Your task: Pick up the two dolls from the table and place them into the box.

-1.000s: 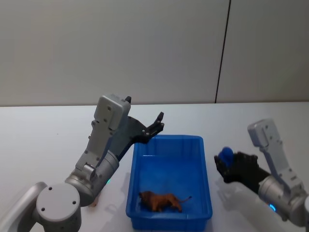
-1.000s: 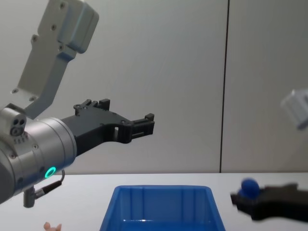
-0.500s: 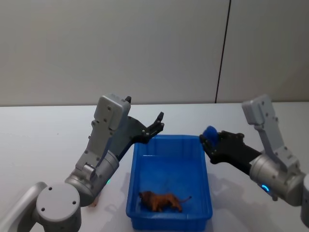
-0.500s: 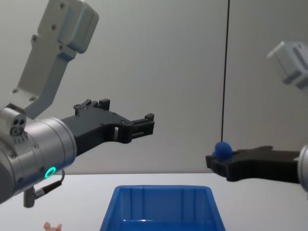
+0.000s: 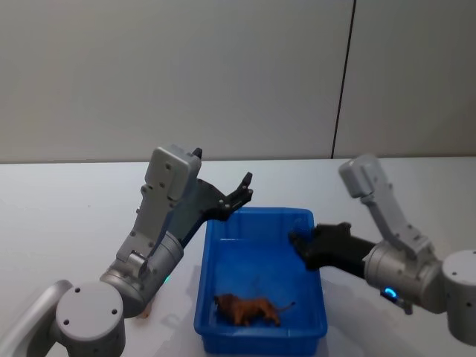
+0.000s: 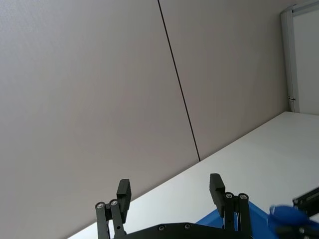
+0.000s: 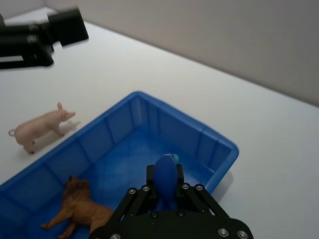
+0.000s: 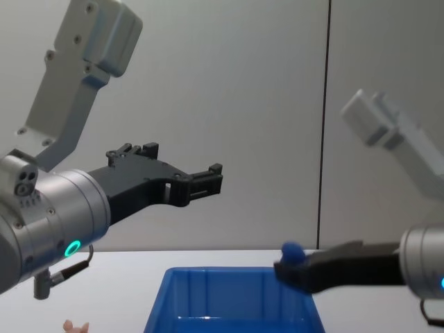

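Looking across from the robot's side, the first thing I see is the blue bin [image 5: 260,338] on the white surface [image 5: 59,216], its long sides running away from the robot. At the bin's near end a fuzzy reddish-brown lion doll [image 5: 248,309] lies on the floor of the bin, legs sprawled, close to the near wall. Just outside the bin's left long wall a smooth pale pink pig doll [image 7: 41,129] stands on the surface on its own feet, with its snout pointing towards the wall and a small gap between them; nothing is gripping it.

Farther along, the right end effector [image 5: 299,242] reaches in over the bin's right rim, about halfway down its length, and hangs above the bin's interior. Its fingers are closed tight around a small blue object [image 7: 164,180], a rounded thing I cannot identify. It sits above the open floor of the bin, farther back than the lion and not touching it.

Beyond that, the left end effector [image 5: 244,190] is held high over the bin's far left corner, well above the rim. Its two black fingers [image 6: 123,191] stand wide apart with nothing between them. A plain grey wall [image 5: 223,74] rises behind the bin's far end.
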